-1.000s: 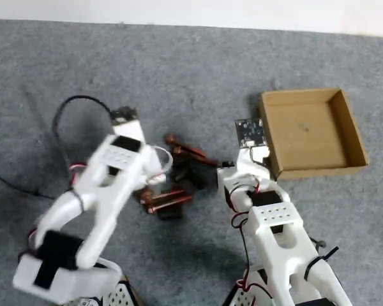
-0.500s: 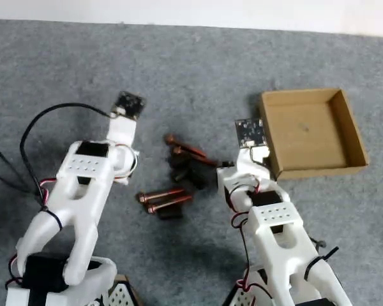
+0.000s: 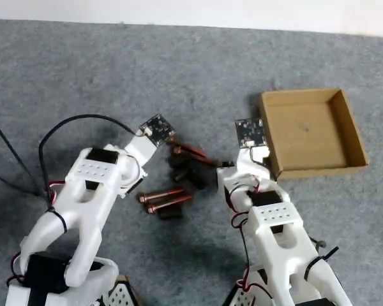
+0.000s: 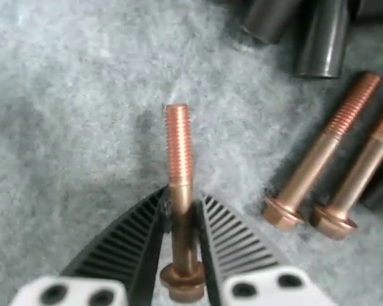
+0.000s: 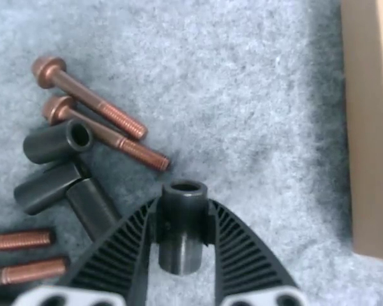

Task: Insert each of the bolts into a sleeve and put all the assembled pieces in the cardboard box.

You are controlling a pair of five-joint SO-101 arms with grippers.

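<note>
Two sets of jaws are each loaded. The left jaws are clenched on a threaded copper-coloured bolt, gripping the shank just above its flanged head, with the threaded end pointing out over the grey carpeted bench. The right jaws grasp a short black cylindrical sleeve with its open bore facing away from them. Loose copper bolts and dark loose sleeves lie between the arms. The brown cardboard box sits just beside the right arm's wrist, on its outer side.
</note>
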